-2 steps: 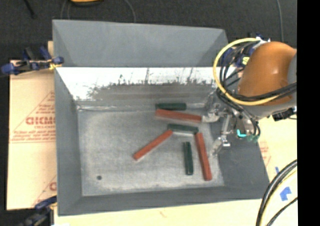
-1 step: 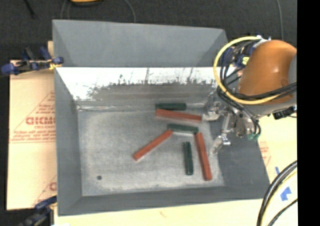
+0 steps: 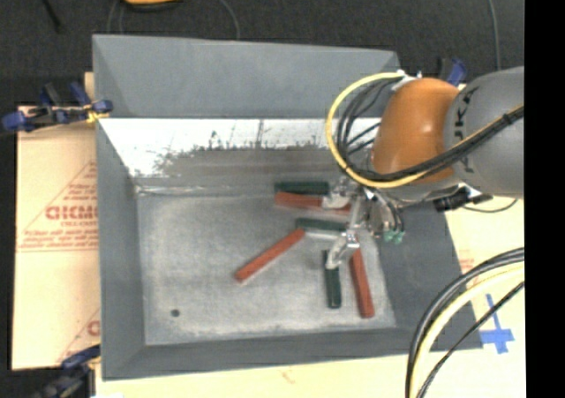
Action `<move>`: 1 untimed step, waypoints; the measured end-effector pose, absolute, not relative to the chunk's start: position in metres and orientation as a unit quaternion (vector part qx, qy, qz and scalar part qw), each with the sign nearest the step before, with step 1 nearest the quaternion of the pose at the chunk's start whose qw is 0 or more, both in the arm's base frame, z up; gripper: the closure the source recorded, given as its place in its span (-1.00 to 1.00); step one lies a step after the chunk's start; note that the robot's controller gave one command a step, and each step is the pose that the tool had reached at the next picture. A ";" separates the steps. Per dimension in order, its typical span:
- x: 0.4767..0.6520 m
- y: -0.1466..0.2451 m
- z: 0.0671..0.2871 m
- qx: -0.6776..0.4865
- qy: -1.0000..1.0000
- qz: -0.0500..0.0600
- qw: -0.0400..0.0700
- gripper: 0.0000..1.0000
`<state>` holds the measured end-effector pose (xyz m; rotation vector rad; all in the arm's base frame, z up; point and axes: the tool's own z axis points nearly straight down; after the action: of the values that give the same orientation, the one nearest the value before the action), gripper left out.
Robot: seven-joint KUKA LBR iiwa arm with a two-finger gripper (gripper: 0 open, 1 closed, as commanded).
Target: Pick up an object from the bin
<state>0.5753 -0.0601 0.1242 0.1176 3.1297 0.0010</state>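
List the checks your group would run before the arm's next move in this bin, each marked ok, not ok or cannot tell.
1. The hand is above the sticks at the right of the bin: ok.
2. The hand is away from the bin walls: ok.
3. The dark green stick and the red stick nearest the hand lie well apart: not ok, they lie side by side.
4. The hand touches a stick: cannot tell.

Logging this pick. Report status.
Pincer low, bin's right side, over top ends of green stick and red stick lying side by side. Long red stick apart at centre.
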 end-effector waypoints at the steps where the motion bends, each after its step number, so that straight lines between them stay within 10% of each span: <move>1: 0.586 -0.042 0.114 0.113 0.994 0.001 -0.001 -1.00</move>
<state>0.5860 -0.0421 0.1136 0.3558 3.1237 0.0016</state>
